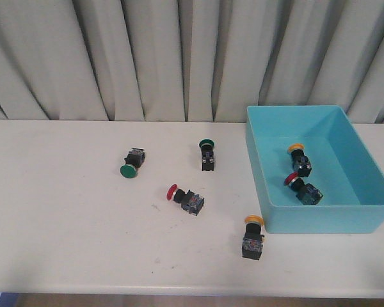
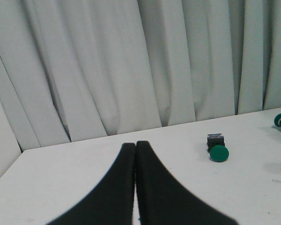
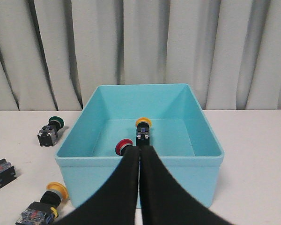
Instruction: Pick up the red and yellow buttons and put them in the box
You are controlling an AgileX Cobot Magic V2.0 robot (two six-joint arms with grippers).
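The turquoise box (image 1: pixel 371 219) stands at the right of the table and holds a yellow button (image 1: pixel 299 157) and a red button (image 1: pixel 300 186). On the table lie a red button (image 1: pixel 185 197) near the middle and a yellow button (image 1: pixel 253 235) just outside the box's front left corner. No arm shows in the front view. My left gripper (image 2: pixel 135 146) is shut and empty, above bare table. My right gripper (image 3: pixel 140 151) is shut and empty, in front of the box (image 3: pixel 79 168); the boxed red button (image 3: pixel 123 146), boxed yellow button (image 3: pixel 143 127) and outside yellow button (image 3: pixel 43 206) show there.
Two green-capped switches lie on the table, one left of the middle (image 1: pixel 132 162) and one further back (image 1: pixel 207 152). Both show in the left wrist view (image 2: pixel 217 147). A grey curtain (image 1: pixel 147 57) hangs behind the table. The table's front edge (image 1: pixel 179 291) is near.
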